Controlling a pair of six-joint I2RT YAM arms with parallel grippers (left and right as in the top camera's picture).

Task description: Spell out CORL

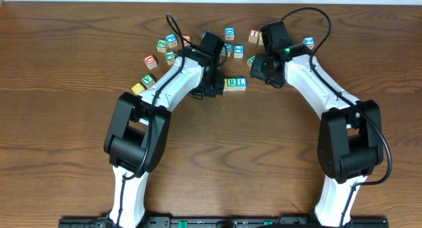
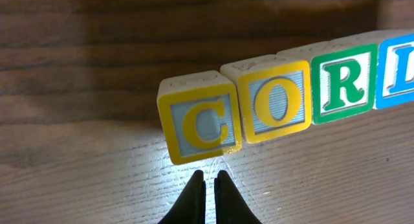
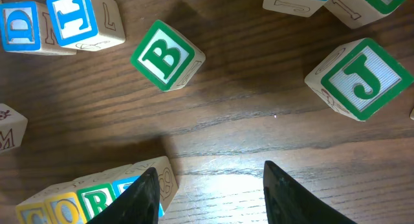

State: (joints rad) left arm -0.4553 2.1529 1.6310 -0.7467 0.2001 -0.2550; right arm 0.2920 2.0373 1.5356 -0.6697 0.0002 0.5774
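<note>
Four touching cubes (image 2: 278,101) read CORL; left end effector (image 2: 210,182) closed, right end effector (image 3: 210,169) spread.

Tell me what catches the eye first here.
A row of cubes spelling CORL lies on the table, its C cube slightly askew. The shut left tool points at that C cube from close by. The open right tool hangs over bare wood by the row's L end, green B cube and J cube beyond.

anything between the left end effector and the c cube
Nothing. In the left wrist view, only a thin strip of bare, lit table separates the shut left end effector from the C cube.
</note>
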